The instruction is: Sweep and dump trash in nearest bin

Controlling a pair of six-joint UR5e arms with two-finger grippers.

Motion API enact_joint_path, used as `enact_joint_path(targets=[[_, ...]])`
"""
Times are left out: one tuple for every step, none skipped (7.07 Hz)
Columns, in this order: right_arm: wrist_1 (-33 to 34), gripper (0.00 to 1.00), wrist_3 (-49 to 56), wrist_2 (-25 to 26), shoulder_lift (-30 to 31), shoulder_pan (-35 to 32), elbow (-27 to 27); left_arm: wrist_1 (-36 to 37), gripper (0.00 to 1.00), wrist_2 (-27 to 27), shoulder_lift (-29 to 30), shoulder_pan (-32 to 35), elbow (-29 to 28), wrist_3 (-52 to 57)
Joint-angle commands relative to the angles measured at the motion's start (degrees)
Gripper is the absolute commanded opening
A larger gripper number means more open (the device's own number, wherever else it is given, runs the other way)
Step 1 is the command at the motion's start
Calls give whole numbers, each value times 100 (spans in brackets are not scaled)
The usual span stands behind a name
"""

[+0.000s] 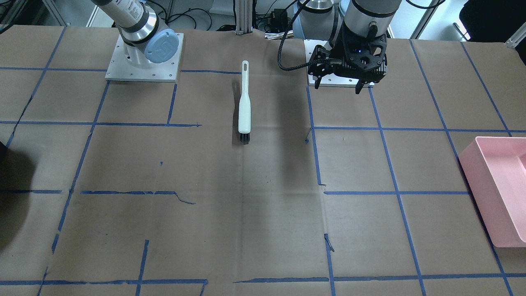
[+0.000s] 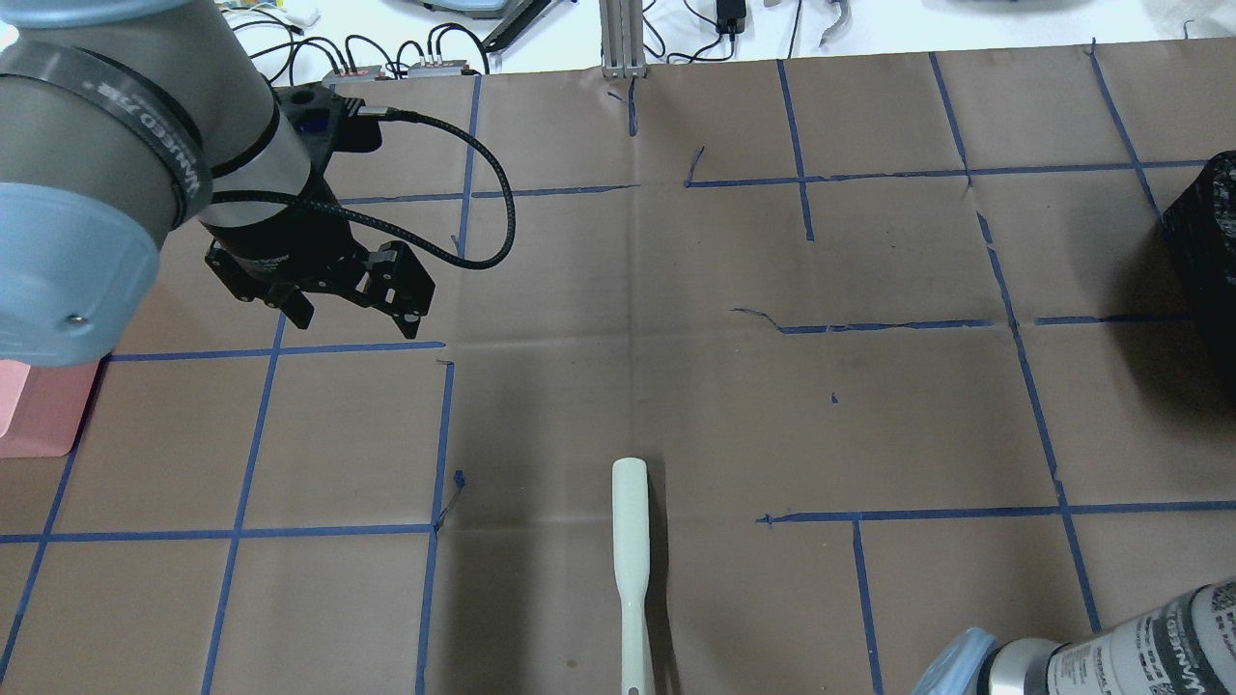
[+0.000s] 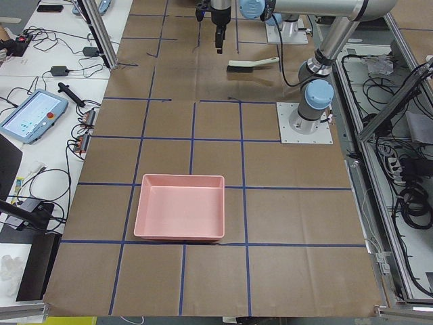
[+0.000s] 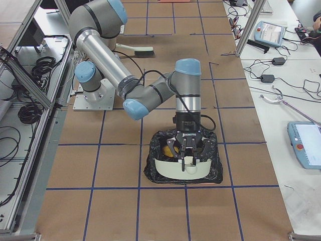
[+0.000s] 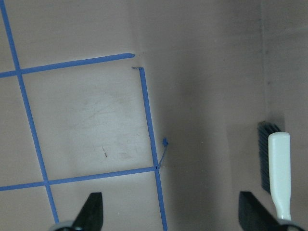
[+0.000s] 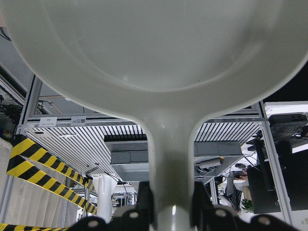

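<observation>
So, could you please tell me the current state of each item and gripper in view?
left gripper: open, empty, above the table.
right gripper: shut on the dustpan's handle.
dustpan: held over the black bin.
black bin: upright, lined, open on top.
yellow lump: inside the black bin.
brush: lying flat on the table, not held.
pink bin: upright, empty.

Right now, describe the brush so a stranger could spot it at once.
Start with the brown paper-covered table gridded in blue tape and look midway between the two arms' mounting plates. There lies the white plastic hand brush with black bristles. Unlike the broad pink rectangular plastic bin at the table's end, it is narrow, with a hole in its handle.
</observation>
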State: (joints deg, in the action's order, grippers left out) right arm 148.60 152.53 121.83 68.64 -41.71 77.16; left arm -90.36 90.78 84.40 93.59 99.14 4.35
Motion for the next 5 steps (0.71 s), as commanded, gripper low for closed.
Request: enact_joint_path(targets=[[-60,0,31,-71,324,-187,131,79,99,-43,6,10,46,-160],[-25,0,-39,-81,378,-458,341,62,99,-34,-37,10,53,-414],[-42,0,-257,-90,570,-644,456,27,99,-8,-20,10,44,-426],[-33,0,-494,-551,667,-880,571,88,99,-7,-133,1,53,-443],[-77,0,-801,-695,738,-987,641,88,99,1,-256,10,88,-409]])
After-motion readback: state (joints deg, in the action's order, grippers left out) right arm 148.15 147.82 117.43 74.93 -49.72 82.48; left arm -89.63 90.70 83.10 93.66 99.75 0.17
